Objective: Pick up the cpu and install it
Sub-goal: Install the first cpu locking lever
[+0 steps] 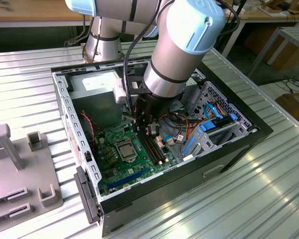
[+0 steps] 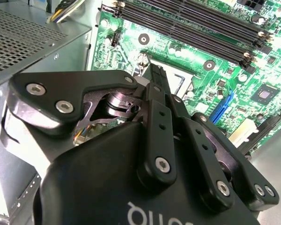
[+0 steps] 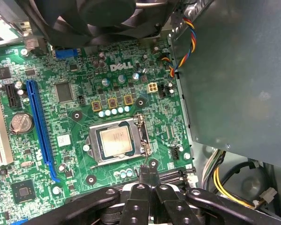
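An open black computer case (image 1: pixel 224 149) is being supported on a ribbed metal table (image 1: pixel 269 194), with a grey fixture block (image 1: pixel 20 169) lying towards the exterior view's left and wooden workbenches (image 1: pixel 35 10) standing in the room beyond. Inside the case, the gripper (image 3: pixel 148 174) is being held low over the green motherboard (image 3: pixel 75 70), its fingers (image 3: pixel 143 180) pressed together with nothing between them. The cpu (image 3: pixel 115 141), a flat square chip with a plain silver-grey top, is being seen seated in its socket under the metal frame (image 3: pixel 96 157), just beyond the fingertips and apart from them.
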Controlling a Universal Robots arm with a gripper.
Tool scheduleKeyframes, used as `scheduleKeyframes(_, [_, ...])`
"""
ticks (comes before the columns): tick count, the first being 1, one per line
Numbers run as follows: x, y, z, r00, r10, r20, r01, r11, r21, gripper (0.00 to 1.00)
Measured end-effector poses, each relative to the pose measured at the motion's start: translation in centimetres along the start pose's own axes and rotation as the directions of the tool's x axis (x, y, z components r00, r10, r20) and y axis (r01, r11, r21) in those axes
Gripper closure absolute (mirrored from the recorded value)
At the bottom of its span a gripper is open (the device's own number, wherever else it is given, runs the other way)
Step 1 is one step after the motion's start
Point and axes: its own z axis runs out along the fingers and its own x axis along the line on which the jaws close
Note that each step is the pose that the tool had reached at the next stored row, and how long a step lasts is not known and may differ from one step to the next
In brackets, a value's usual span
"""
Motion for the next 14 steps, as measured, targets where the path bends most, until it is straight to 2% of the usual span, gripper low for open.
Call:
scheduleKeyframes(3, [0.05,-0.03,0.33,0.9996,-0.027,-0.0038,0.027,0.9996,-0.0032,0.89])
scheduleKeyframes(6, [0.09,-0.05,0.68,0.9976,-0.069,-0.007,0.069,0.9976,-0.0088,0.89])
scheduleKeyframes(8, [0.1,-0.05,0.73,0.9935,-0.113,-0.0105,0.113,0.9935,-0.0148,0.89])
scheduleKeyframes(10, [0.11,-0.06,0.8,0.9905,-0.136,-0.0158,0.136,0.9905,-0.0178,0.89])
scheduleKeyframes(11, [0.11,-0.07,0.85,0.9895,-0.142,-0.0236,0.142,0.9897,-0.0184,0.89])
scheduleKeyframes(14, [0.12,-0.07,0.95,0.988,-0.145,-0.0521,0.144,0.9894,-0.0174,0.89])
